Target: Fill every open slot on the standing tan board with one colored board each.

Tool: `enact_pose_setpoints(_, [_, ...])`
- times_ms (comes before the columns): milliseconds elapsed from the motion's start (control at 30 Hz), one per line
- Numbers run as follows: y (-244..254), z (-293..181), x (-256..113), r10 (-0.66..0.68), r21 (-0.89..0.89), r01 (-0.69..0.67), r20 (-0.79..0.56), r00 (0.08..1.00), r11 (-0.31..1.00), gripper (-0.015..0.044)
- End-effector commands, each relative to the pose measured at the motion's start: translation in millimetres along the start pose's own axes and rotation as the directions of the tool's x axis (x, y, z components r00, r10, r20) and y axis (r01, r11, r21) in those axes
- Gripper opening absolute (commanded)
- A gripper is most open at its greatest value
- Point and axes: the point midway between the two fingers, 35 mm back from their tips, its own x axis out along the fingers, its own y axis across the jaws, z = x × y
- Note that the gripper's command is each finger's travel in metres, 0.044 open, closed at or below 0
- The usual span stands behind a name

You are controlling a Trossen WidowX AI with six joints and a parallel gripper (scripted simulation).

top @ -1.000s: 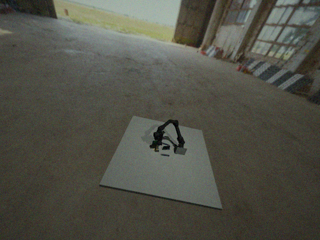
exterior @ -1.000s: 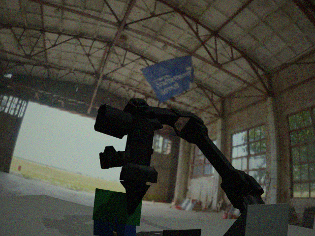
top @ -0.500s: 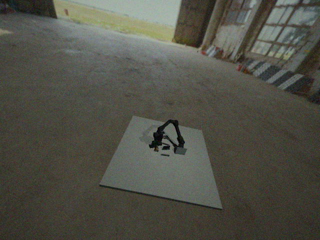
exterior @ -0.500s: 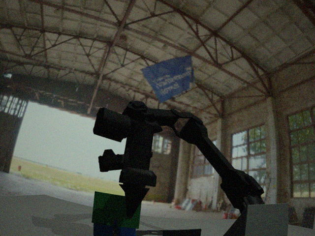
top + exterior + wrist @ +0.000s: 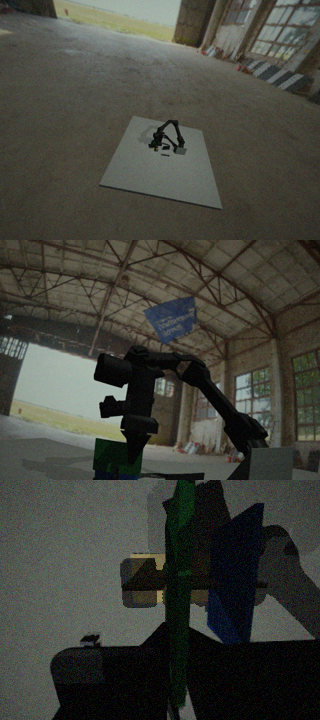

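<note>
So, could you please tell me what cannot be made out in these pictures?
- Green board's notch: wrist, seen nearly edge-on.
- Blue board's lower edge: exterior, cut off by the frame's bottom.
- Tan board's slot under the green board: wrist, covered by that board.
- Dark bar: top, too small to identify.

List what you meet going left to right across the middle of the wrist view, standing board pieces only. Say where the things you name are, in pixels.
Tan board's left end [image 5: 140, 597] → green board [image 5: 178, 590] [image 5: 109, 454], upright in the tool [image 5: 171, 627] [image 5: 132, 462] → blue board [image 5: 234, 570] [image 5: 103, 474]
</note>
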Motion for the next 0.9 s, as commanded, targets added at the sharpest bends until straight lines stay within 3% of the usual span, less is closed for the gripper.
enact_pose_setpoints(0, [-0.1,-1.8,3.5,-0.005,-0.007,0.005,-0.003,1.000,1.000,0.0000])
enact_pose_setpoints(867, [-0.3,-1.8,17.0,-0.006,-0.007,0.006,-0.003,1.000,1.000,0.0000])
